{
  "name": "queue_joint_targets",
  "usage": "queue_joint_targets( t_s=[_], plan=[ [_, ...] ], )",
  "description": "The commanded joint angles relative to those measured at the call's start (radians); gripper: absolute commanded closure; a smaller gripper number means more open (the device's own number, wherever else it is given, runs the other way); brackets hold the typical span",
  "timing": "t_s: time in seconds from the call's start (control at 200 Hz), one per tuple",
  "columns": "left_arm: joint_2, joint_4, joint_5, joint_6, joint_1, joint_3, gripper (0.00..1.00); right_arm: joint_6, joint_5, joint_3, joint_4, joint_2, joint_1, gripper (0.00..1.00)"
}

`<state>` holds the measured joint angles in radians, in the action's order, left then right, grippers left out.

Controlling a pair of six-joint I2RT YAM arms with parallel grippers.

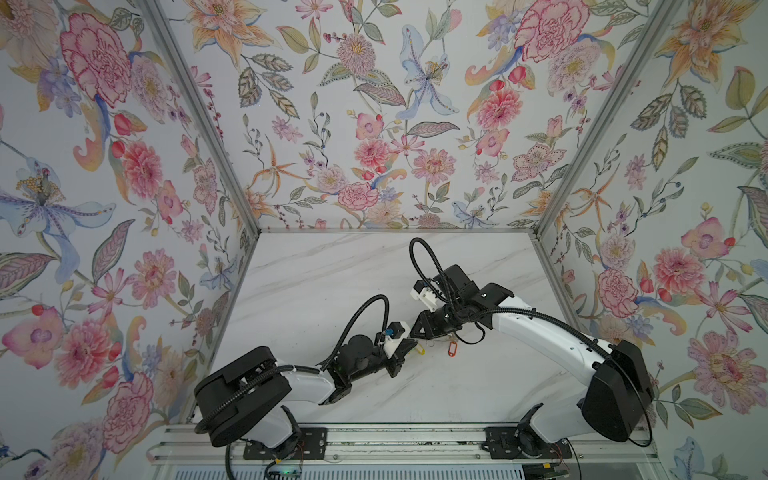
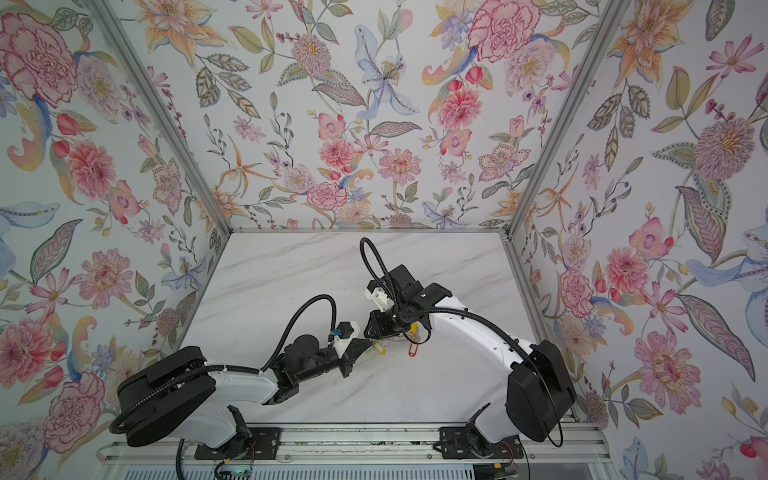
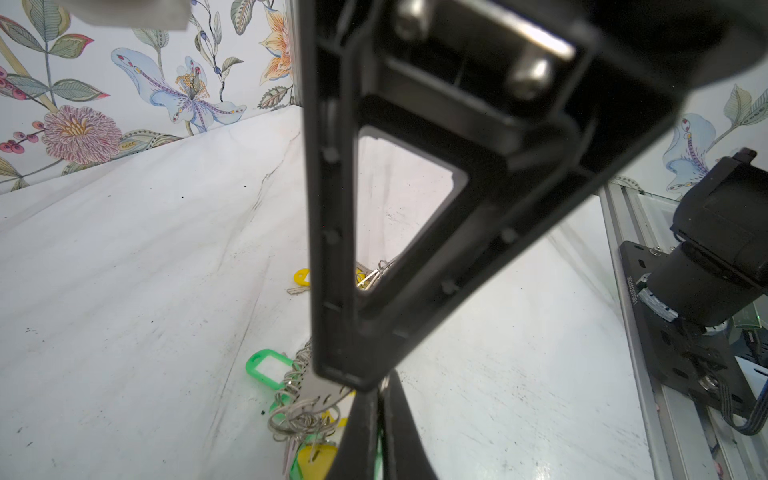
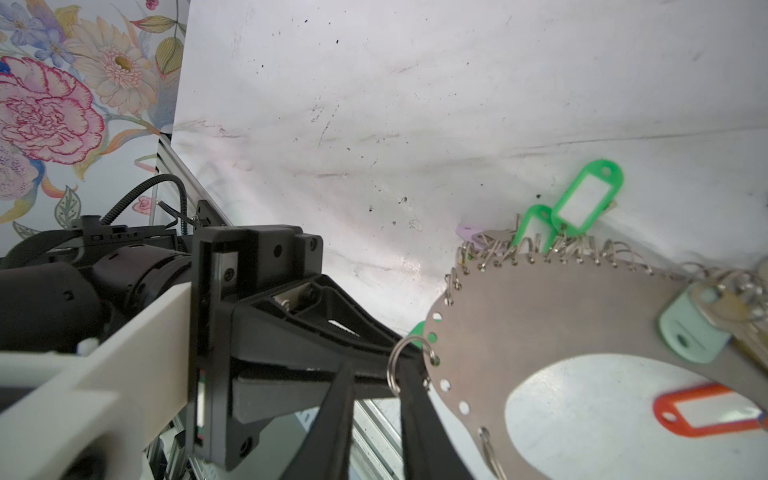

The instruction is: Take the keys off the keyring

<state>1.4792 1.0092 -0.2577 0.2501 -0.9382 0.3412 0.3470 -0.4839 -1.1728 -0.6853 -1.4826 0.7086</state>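
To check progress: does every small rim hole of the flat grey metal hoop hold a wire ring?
No, several holes along the rim of the flat grey metal hoop stand empty.

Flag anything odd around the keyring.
One thing: a bare wire ring on the keyring rim, no key or tag visible on it, sits against one of the fingers of the right gripper; it may be snagged there, I can't tell. The left gripper pinches the rim beside it. Otherwise only dark specks on the table.
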Motion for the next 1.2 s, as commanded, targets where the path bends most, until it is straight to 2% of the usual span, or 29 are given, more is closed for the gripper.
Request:
queue_joint_targets(
  t_s=[0.0, 0.796, 0.891, 1.196],
  plan=[
    [-0.02, 0.015, -0.008, -0.011, 0.001, -0.001, 1.0, -0.027, 0.061, -0.034, -0.065, -0.013, 0.005, 0.78],
    [-0.023, 0.012, -0.009, -0.016, 0.0, 0.005, 1.0, -0.036, 0.078, -0.062, -0.101, -0.062, 0.037, 0.82],
    [-0.023, 0.01, -0.009, -0.019, 0.001, 0.005, 1.0, -0.037, 0.079, -0.062, -0.1, -0.062, 0.037, 0.88],
    [-0.026, 0.008, -0.005, -0.02, 0.001, -0.001, 1.0, -0.041, 0.091, -0.074, -0.118, -0.058, 0.034, 0.95]
  ],
)
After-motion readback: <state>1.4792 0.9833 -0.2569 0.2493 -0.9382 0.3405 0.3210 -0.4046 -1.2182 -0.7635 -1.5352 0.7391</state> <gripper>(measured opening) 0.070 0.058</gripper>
